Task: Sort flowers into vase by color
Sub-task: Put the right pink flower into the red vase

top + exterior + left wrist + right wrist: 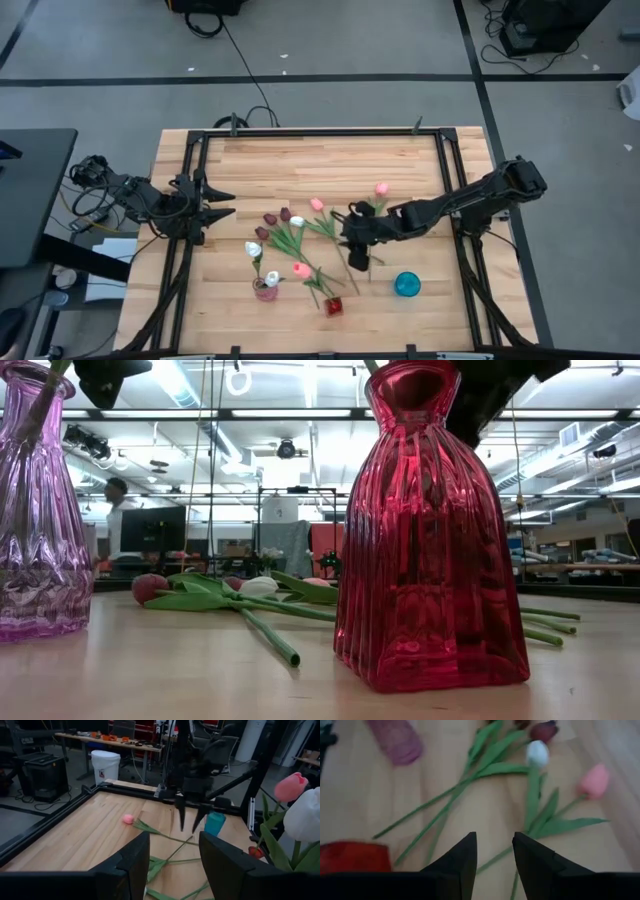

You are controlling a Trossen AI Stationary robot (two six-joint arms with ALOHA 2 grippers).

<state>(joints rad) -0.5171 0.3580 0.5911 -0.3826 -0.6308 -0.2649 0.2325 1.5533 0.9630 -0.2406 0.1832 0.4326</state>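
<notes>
The right gripper [356,243] hangs over the middle of the table [300,160], just above the loose flowers [300,232], and its fingers [460,865] are a little apart with nothing between them. The stems [440,815] lie crossed over each other below it, so a grab here could catch two stems, or a leaf [565,826], and not just one flower. A thin stem could also slip out when it is lifted, and fall back on the pile or roll away. The heads lie close together: maroon ones [272,218], a white one [537,753] and a pink one [593,781] near it, so the wrong color could be picked by mistake. Another pink one [381,188] lies farther back, beside the arm, which could brush it. Three vases stand at the front edge: a pink vase [264,290] that already has white flowers in it, a red vase [334,305] and a blue vase [407,284]. They are small, and the pink and red ones have narrow necks, so a stem that comes in tilted could miss the hole or tip a vase over. The left gripper [226,203] waits at the left side, open and empty.
</notes>
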